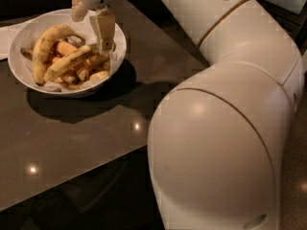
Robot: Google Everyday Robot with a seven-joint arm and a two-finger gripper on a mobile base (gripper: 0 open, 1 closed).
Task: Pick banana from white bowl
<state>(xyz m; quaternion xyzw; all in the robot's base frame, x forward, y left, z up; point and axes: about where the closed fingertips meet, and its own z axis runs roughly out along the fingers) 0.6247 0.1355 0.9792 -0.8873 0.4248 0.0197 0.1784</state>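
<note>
Just over the bowl, the gripper is hanging with its fingers apart

Filling the right half of what I am seeing is the bulky, smooth white robot arm (225, 143), its rounded joints bending up and over toward the far left corner. Under it a dark brown, glossy tabletop (96, 128) is stretching away, catching a few small spots of light. Near the table's far left end a wide, round, shallow white bowl (121, 44) is sitting, lined with crinkled white paper and casting a shadow toward me. A big, strongly hooked yellow banana (42, 49) is curling along the bowl's left side. Just right of it, the medium-long, gently curved yellow banana with brown speckles (69, 62) is lying slantwise across the middle of the bowl, resting on shorter, orange-toned bananas (64, 47). The cream-fingered two-finger gripper (92, 32) is hanging over the bowl's far right part, its fingers (104, 30) spread apart and pinching nothing. The nearer finger is reaching down to the upper right end of the speckled banana, though I cannot tell whether it is touching. A flat white sheet (7, 37) is lying just left of the bowl.
</note>
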